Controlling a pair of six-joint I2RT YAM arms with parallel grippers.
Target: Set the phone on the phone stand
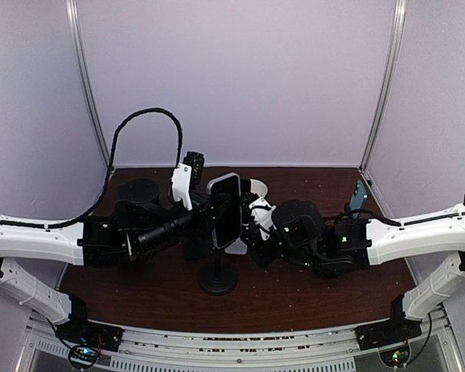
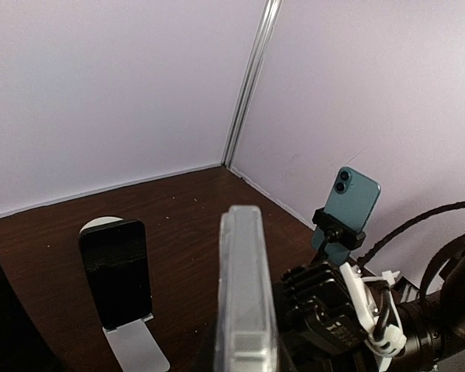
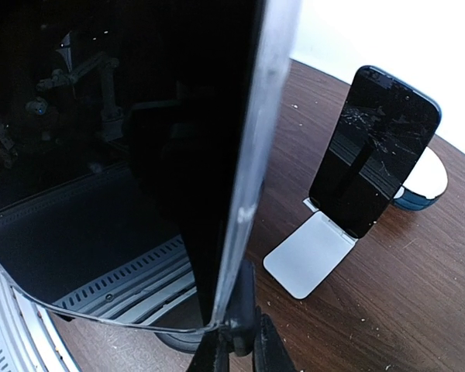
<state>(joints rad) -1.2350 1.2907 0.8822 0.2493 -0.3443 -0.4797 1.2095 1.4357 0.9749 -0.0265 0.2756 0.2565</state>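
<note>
Centrally, left pincer (image 1: 206,208), right pincer (image 1: 254,217) clenched on phone (image 1: 226,209), cracked handset (image 3: 376,147) propped behind.

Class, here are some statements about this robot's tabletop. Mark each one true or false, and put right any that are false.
1. A teal phone sits upright in a black clamp. True.
2. The dark phone on the silver folding stand has an unbroken screen. False: its screen is cracked.
3. The clear-cased phone lies flat on the table. False: it is upright, above the black round-based stand.
4. The table is dark brown. True.
</note>
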